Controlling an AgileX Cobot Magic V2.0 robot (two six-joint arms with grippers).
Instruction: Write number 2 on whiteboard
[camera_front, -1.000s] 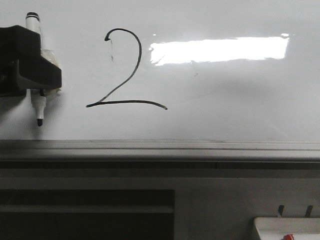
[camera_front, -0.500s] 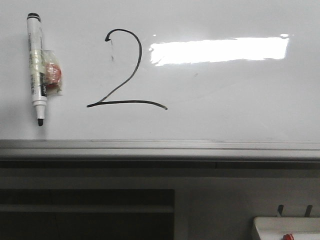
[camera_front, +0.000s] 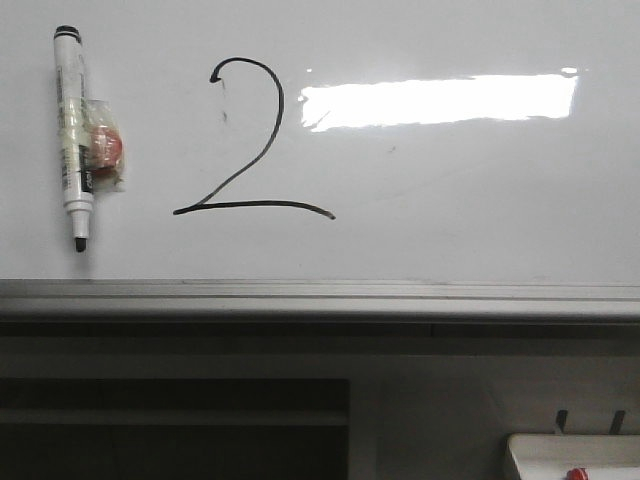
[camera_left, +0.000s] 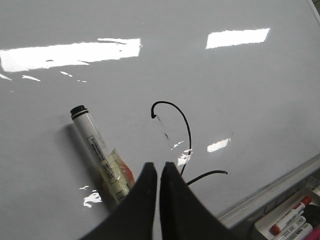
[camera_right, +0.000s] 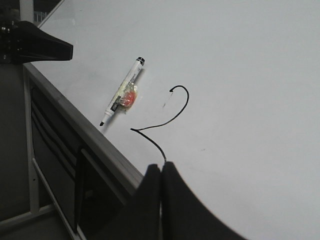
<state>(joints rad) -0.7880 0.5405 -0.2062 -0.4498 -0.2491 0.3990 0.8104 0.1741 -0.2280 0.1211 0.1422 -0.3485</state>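
A finished 2 (camera_front: 245, 140) stands on the whiteboard (camera_front: 480, 230), marker (camera_front: 74, 140) parked near its left edge, both grippers (camera_left: 158, 165) (camera_right: 161, 167) closed and empty — the task looks complete.

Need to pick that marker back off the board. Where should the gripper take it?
Probably on the marker barrel's bare upper part, below the black end, coming straight at the whiteboard, fingers either side. It sits upright, tip down; tape and a red lump crowd its right side lower down.
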